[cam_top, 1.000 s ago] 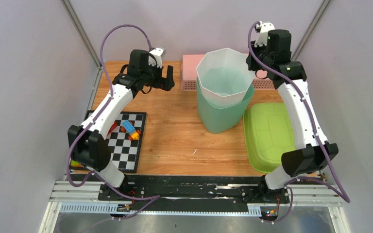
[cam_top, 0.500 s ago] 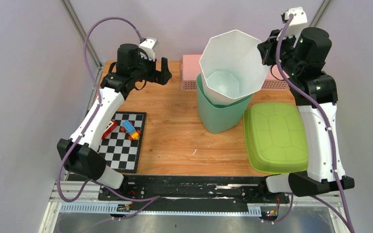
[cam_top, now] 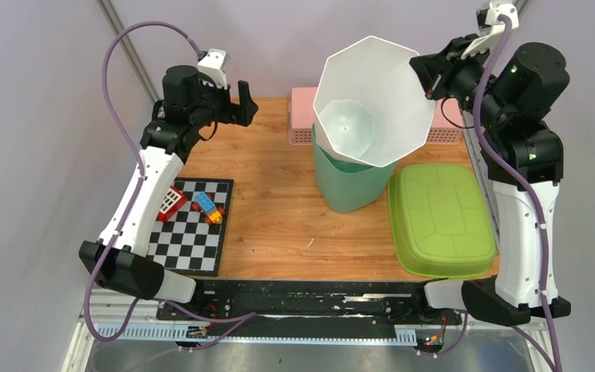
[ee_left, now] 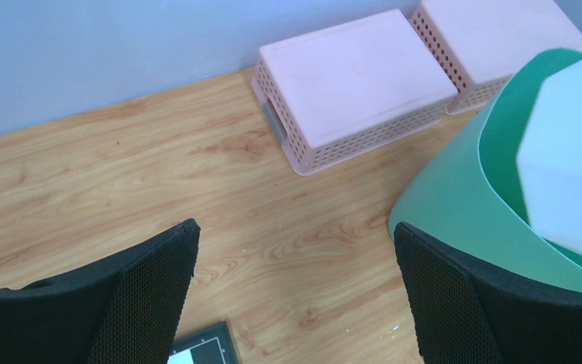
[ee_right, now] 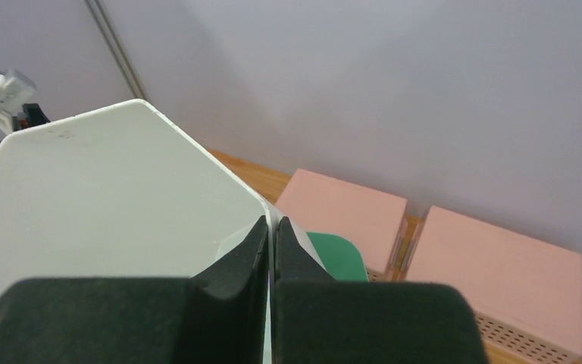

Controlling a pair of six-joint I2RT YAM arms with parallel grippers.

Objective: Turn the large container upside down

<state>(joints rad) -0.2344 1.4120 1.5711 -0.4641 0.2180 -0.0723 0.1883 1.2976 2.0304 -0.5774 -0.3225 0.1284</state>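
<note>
We see wooden table [cam_top: 279, 221], warm grain, filling centre. Plain pale lilac-grey walls [cam_top: 39, 116] at 9, 12 and 3 o'clock. Slanted metal frame post [cam_top: 128, 50] at 11 o'clock. Aluminium rail [cam_top: 124, 304] along 6 o'clock edge. We note soft, even light and only faint shadows on wood.

The large container [cam_top: 372, 105] is a white plastic bin with flat facets and an eight-sided rim, wide at the mouth and narrowing to a small base. It fills the upper centre of the top view, raised and tilted, its open mouth facing the camera. Its lower end sits in the mouth of the green bin [cam_top: 347, 186]. The right end effector [cam_top: 426, 76] is pinched onto its right rim.
</note>
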